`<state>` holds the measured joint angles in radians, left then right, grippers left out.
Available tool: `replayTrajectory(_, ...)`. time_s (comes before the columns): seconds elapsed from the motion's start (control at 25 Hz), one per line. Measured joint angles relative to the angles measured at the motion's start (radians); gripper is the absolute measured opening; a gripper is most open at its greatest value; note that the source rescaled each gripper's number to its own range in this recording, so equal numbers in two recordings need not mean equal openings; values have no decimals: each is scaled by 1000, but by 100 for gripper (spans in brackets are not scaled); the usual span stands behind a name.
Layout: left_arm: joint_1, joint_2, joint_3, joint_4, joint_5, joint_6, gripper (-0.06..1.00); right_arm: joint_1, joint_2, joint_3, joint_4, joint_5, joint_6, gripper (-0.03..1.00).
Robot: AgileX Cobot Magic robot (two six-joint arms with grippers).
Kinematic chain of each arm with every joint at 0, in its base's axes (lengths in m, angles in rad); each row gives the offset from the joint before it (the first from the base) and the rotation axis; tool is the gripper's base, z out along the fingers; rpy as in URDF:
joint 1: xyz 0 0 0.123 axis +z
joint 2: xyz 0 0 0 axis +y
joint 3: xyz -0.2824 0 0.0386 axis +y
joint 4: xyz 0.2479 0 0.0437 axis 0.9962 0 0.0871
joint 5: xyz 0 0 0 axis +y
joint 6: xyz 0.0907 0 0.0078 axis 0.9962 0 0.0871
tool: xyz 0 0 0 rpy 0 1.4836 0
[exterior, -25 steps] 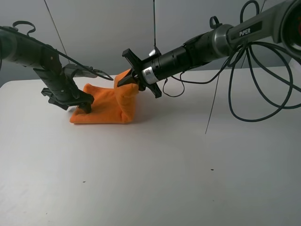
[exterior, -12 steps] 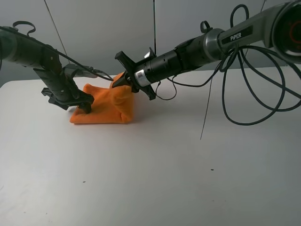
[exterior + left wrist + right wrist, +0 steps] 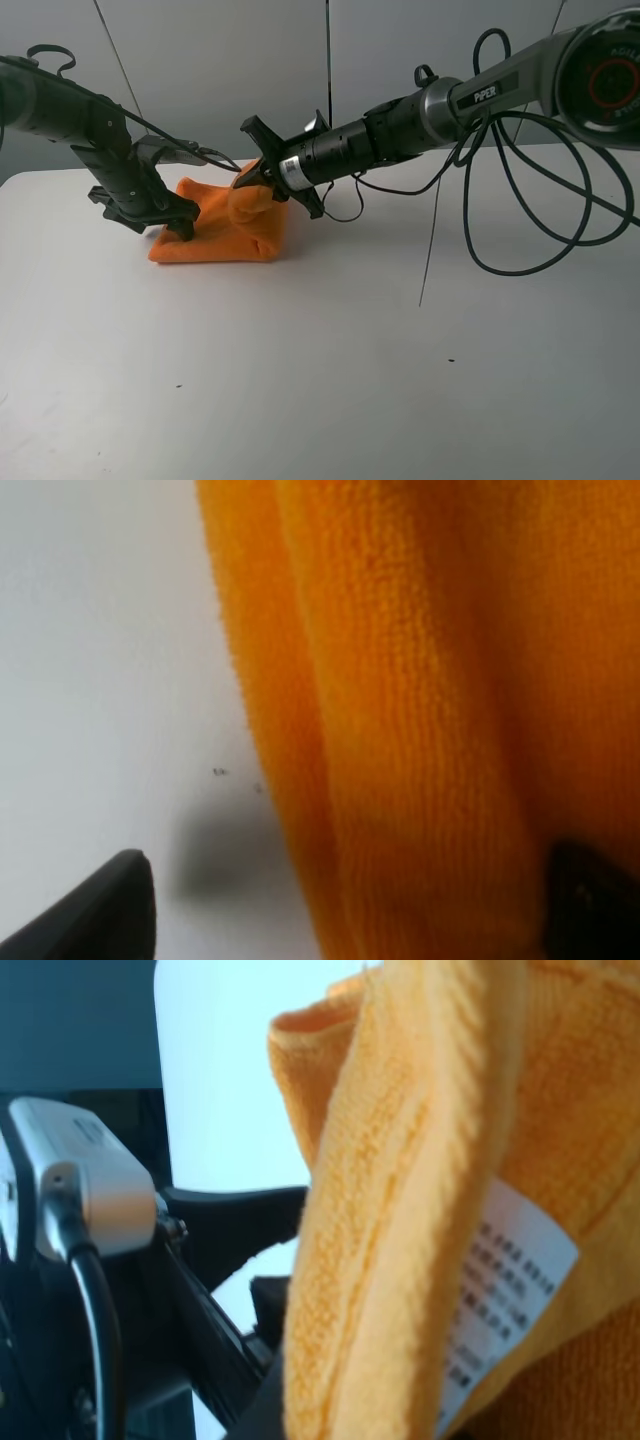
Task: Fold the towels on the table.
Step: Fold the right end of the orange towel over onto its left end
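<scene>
While holding one edge of the towel (image 3: 225,238) up off the table (image 3: 350,380), reaches across the middle with the right gripper (image 3: 252,180), jaws nipped shut on the orange cloth close to the white printed label (image 3: 505,1290). Leaves the rest of the towel lying at the far left of the tabletop, doubled into a thick pad, with the raised part standing as a loose hump at its right end. Sets the left gripper (image 3: 170,222) at the pad's left end, jaws spread wide: one fingertip (image 3: 100,915) over bare table just beside the towel's edge, the other against the terry itself. Pressing down or merely resting there: impossible to tell.

Looks like the middle of a fold, with one side anchored and the opposite edge lifted, due to be laid across. Calls next for drawing the held edge over toward the left gripper, low and level, to bring the corners together and trap no ridge. Calls also for clearing the open gripper out of the way ahead of the flap's landing, then letting go only with the cloth flat. Risks a crooked fold from any sliding of the thick pad on the smooth surface.
</scene>
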<state>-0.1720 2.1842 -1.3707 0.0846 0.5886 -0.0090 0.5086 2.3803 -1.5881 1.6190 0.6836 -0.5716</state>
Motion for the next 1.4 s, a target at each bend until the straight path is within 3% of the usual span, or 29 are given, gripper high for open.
replayTrajectory(0.52,0,0,0,2,-2,0,99,38,51,-6,116,-46,-95,8)
replayTrajectory(1.04,0,-2,0,4,-4,9,99,72,94,-60,98,-81,-97,8)
replayTrajectory(1.4,0,-109,11,50,44,9,99,72,96,-60,94,-66,-97,8)
